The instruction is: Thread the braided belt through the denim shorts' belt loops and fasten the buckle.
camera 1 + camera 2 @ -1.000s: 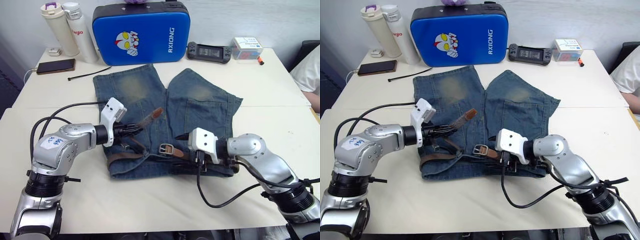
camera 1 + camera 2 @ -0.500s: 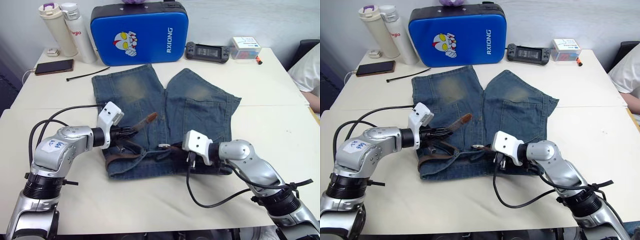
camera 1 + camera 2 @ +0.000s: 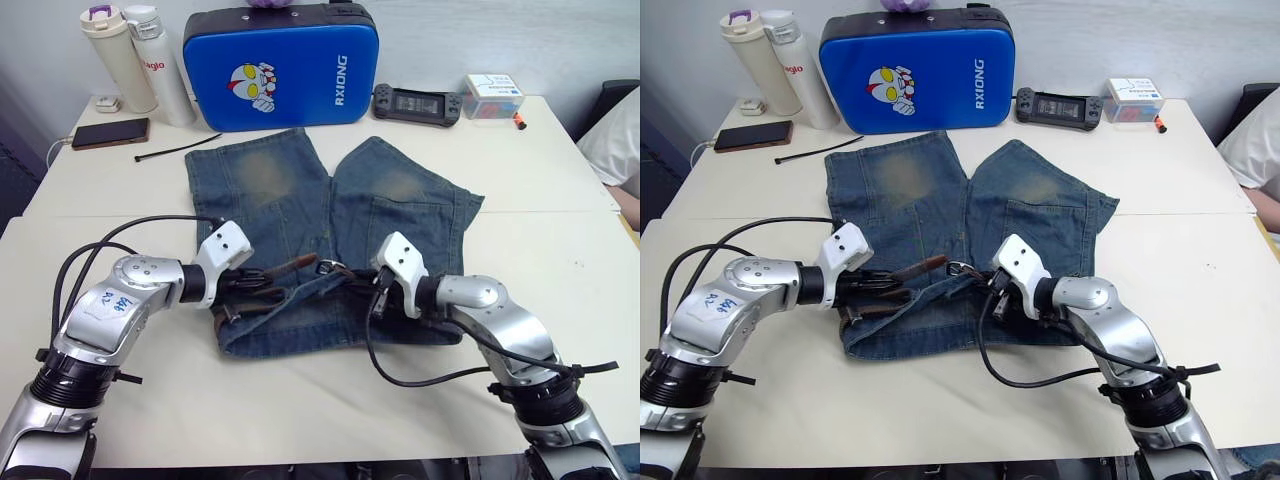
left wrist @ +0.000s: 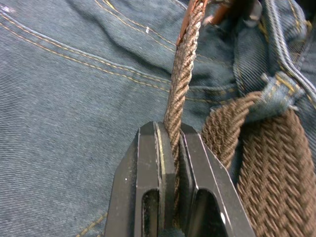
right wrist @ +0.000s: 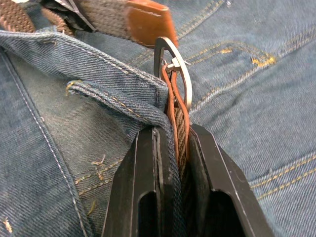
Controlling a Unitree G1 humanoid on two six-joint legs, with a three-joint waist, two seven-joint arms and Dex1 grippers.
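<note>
The denim shorts (image 3: 400, 210) lie flat on the table with the waistband toward me. The braided belt (image 4: 183, 74) runs along that waistband and passes under a belt loop (image 4: 276, 93). My left gripper (image 3: 252, 281) is shut on the belt's free tail, whose brown leather tip (image 3: 300, 264) points at the buckle (image 3: 326, 267). My right gripper (image 5: 173, 132) is shut on the strap just behind the silver buckle (image 5: 174, 61), with a fold of waistband denim against one finger. The leather tip (image 5: 147, 19) lies just short of the buckle.
At the back stand a blue case (image 3: 282, 62), two bottles (image 3: 140, 60), a phone (image 3: 111, 133), a black cable tie (image 3: 178, 149), a game console (image 3: 417, 102) and a small box (image 3: 493, 95). A person's sleeve (image 3: 620, 150) shows at the right edge.
My right gripper has shut on the buckle end. The left gripper has lowered the tail, bringing its tip near the buckle.
</note>
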